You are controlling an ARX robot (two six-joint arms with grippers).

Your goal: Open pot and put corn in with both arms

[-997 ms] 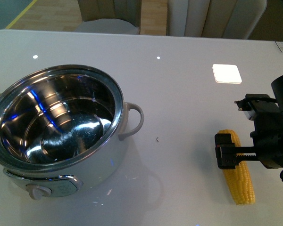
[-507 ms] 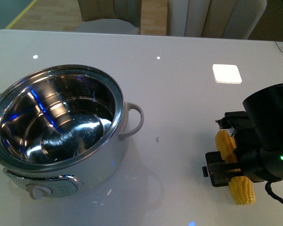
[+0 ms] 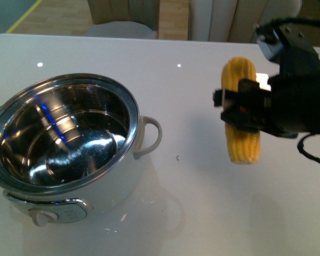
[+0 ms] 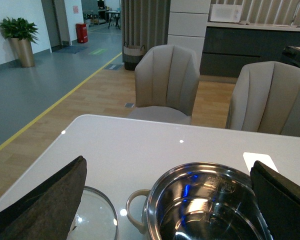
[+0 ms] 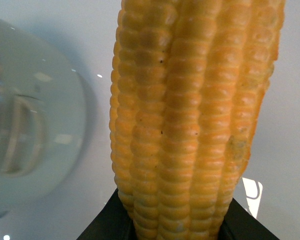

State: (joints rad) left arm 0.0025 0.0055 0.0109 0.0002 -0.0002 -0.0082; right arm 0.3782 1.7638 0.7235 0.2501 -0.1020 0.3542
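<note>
Right gripper (image 3: 240,111) clamped across the corn cob (image 3: 241,146), held above the table (image 3: 192,85) right of the open electric pot (image 3: 134,114); left gripper (image 4: 167,165) spread wide, empty, glass lid (image 4: 95,220) beside the pot: opening apparently done, carrying over and dropping in remain.

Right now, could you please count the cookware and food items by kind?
Pot: 1
Glass lid: 1
Corn cob: 1, held in the right claw
Total: 3
</note>
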